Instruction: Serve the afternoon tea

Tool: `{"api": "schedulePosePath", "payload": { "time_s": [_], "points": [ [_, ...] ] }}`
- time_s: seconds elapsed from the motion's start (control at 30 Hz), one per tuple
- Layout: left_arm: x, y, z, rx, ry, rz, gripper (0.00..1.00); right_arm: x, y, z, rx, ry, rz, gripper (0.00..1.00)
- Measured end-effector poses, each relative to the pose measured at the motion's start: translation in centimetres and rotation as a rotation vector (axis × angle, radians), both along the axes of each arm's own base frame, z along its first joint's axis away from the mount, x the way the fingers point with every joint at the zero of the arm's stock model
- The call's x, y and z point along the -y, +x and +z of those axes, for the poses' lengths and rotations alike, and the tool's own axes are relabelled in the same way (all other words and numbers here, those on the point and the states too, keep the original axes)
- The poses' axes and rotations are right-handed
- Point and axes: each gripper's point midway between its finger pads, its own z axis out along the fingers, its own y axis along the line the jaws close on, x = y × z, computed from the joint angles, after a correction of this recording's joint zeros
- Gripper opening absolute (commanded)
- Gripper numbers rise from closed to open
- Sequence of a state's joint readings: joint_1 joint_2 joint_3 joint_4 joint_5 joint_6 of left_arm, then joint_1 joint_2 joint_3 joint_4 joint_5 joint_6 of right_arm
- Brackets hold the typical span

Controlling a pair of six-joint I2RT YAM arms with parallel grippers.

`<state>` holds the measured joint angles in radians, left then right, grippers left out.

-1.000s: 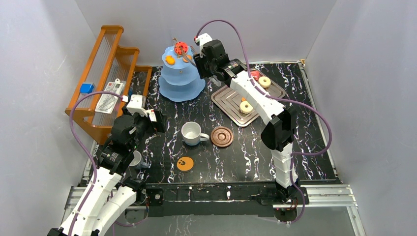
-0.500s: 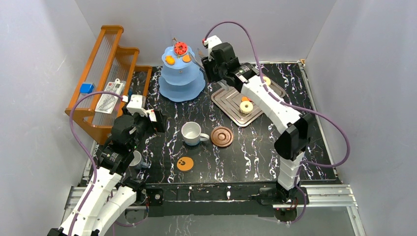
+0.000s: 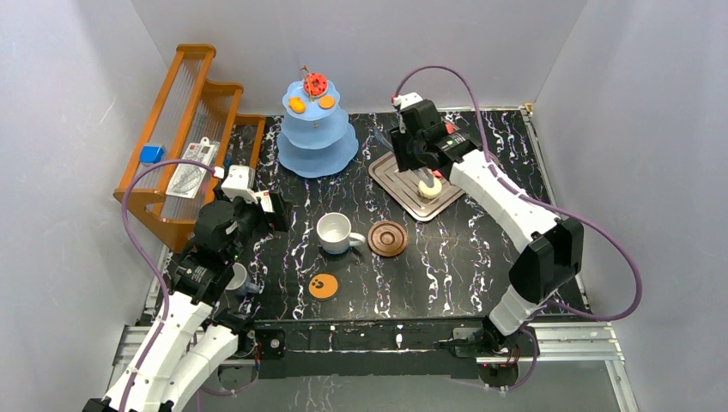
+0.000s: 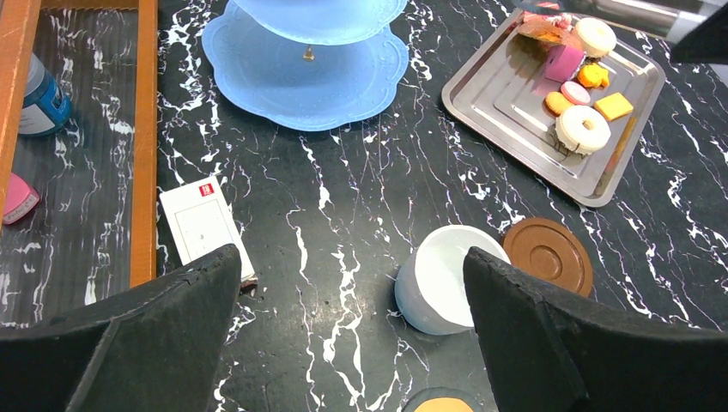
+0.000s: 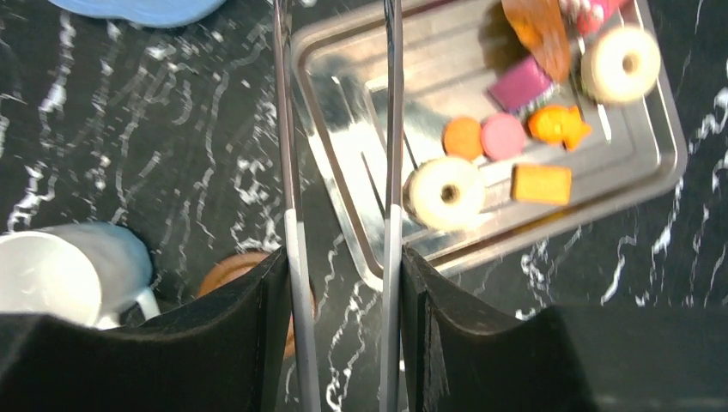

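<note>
Marbled black tabletop (image 3: pixel 446 257) | saw right hand (image 5: pixel 343 266) clamped on empty tongs (image 5: pixel 392 129) above tray (image 5: pixel 446 69) | found white donut (image 5: pixel 427 190) just beside those tongs.

Lighting was bright and even and looked like it came from overhead, with hardly any hard shadows. The top and left wrist shots were sharp. The right wrist one was smeared by motion blur though, with the mug (image 5: pixel 60 275) and pastries (image 5: pixel 506 137) all soft. The metal tray (image 5: pixel 446 69) and tongs (image 5: pixel 292 232) threw some glare.
</note>
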<state>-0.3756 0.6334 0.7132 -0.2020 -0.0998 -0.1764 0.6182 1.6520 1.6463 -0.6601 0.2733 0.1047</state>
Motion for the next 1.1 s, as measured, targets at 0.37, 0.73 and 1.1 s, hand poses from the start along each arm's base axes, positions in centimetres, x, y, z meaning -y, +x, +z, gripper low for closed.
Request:
{"api": "schedulePosePath", "payload": {
  "time_s": [0.37, 0.73, 1.1],
  "points": [
    [0.1, 0.0, 0.0, 0.0, -0.002, -0.008, 0.98, 7.5, -0.8, -4.3, -0.134, -0.019, -0.186, 0.52],
    [0.4, -0.1, -0.1, -0.007, -0.005, -0.024, 0.98, 12.8, -1.4, -8.5, -0.267, 0.021, -0.33, 0.53],
    [0.5, -0.1, -0.1, -0.007, -0.005, -0.028, 0.98, 13.3, -1.4, -9.7, -0.294, 0.062, -0.359, 0.53]
  ]
}}
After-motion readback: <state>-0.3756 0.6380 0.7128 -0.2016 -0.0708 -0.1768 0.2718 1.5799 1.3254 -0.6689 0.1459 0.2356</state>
